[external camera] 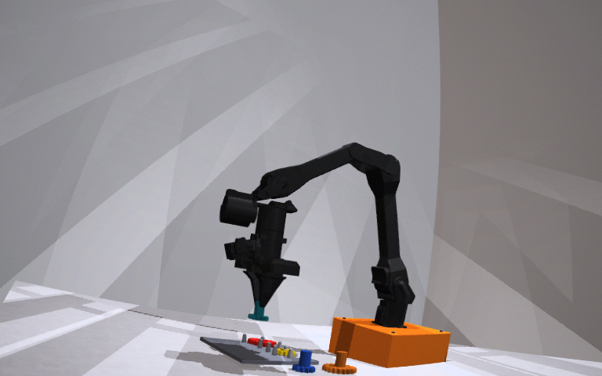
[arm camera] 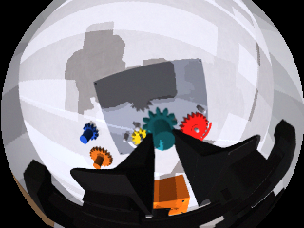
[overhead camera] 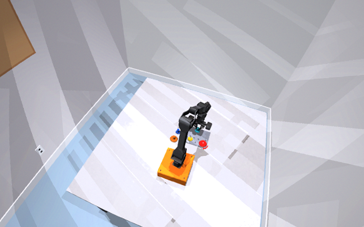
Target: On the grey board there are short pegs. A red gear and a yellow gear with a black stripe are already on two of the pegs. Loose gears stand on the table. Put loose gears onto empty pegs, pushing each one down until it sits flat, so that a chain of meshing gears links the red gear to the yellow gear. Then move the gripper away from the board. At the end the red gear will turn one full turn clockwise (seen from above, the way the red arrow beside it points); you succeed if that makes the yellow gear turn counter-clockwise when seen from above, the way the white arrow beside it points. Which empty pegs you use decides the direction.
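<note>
From the top, you see your black arm reach from its orange base (overhead camera: 166,174) (external camera: 419,350) over the grey board (overhead camera: 205,132) (external camera: 223,351) (arm camera: 192,76), where the red gear (overhead camera: 201,143) (external camera: 255,341) (arm camera: 192,127) and yellow gear (overhead camera: 190,139) (external camera: 284,352) (arm camera: 138,137) sit. In the exterior view, your end effector (external camera: 259,305) (arm camera: 162,135) points down, clamped on the teal gear (overhead camera: 197,130) (external camera: 258,316) (arm camera: 159,121) by its stem — held in the air above the board. The blue gear (overhead camera: 177,131) (external camera: 304,366) (arm camera: 89,132) and orange gear (overhead camera: 173,138) (external camera: 339,367) (arm camera: 101,156) stand upright on the tabletop (overhead camera: 147,130) (external camera: 110,326) (arm camera: 52,111). Your wrist view shows the teal gear between the fingertips — teeth facing the board, blue and orange gears off to the side.
</note>
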